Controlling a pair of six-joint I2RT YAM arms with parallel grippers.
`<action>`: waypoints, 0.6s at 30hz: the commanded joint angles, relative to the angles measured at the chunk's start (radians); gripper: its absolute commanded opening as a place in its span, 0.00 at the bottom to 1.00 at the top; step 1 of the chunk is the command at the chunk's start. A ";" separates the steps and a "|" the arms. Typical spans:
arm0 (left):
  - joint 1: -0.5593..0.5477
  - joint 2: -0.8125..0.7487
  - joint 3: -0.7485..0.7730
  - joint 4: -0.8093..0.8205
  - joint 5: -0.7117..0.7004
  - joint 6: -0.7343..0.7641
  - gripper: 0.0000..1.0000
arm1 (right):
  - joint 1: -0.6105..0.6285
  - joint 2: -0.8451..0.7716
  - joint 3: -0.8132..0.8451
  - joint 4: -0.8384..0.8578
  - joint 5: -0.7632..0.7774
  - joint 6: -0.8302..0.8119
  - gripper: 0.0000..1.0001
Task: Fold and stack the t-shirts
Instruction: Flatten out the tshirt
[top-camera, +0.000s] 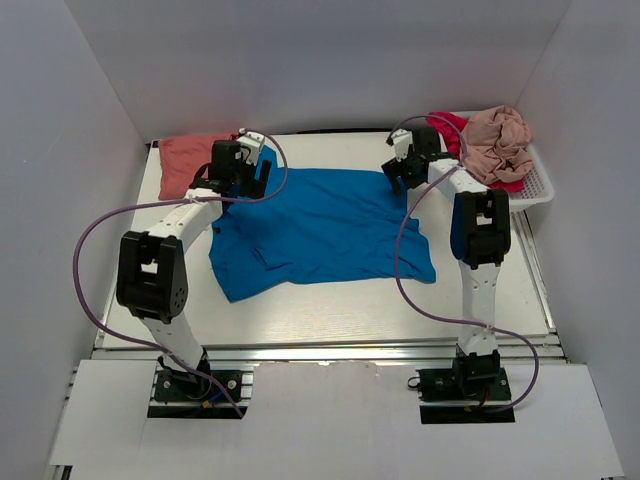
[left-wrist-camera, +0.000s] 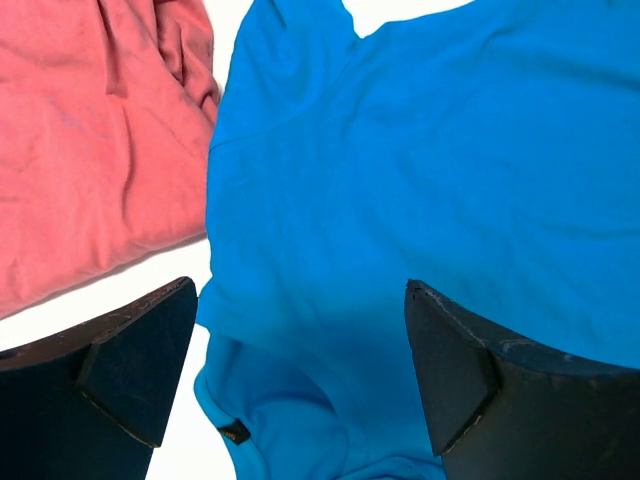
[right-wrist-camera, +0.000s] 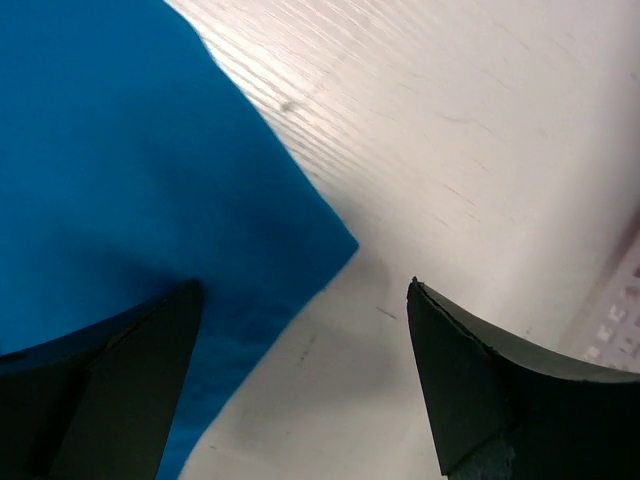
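1. Grey-walled worktop (top-camera: 330, 310), pale and matte.
2. Spread flat across its middle: blue t-shirt (top-camera: 320, 225).
3. At far left corner: salmon t-shirt (top-camera: 185, 160).
4. In basket (top-camera: 535, 190) at far right edge: crumpled beige-pink t-shirt (top-camera: 500, 145) on magenta t-shirt (top-camera: 450, 125).
5. Left pincer (left-wrist-camera: 300, 370): jaws apart, gripping nothing, above blue t-shirt's far left part, beside salmon t-shirt.
6. Right pincer (right-wrist-camera: 300, 380): jaws apart, gripping nothing, above blue t-shirt's far right corner.

The blue shirt (top-camera: 320, 225) lies spread out, a bit wrinkled. Left of it, touching — the coral shirt (top-camera: 185, 160), flat. Right of it — the beige shirt (top-camera: 500, 140), crumpled on the red shirt (top-camera: 450, 125).
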 joint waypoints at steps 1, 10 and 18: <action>-0.006 -0.095 0.023 -0.017 0.000 -0.008 0.93 | -0.005 -0.035 -0.004 -0.001 0.133 -0.025 0.88; -0.006 -0.104 0.050 -0.065 0.023 -0.025 0.93 | -0.005 0.054 0.059 0.127 0.275 -0.051 0.89; -0.006 -0.090 0.092 -0.111 0.030 -0.025 0.93 | -0.005 0.093 0.105 0.168 0.233 -0.025 0.89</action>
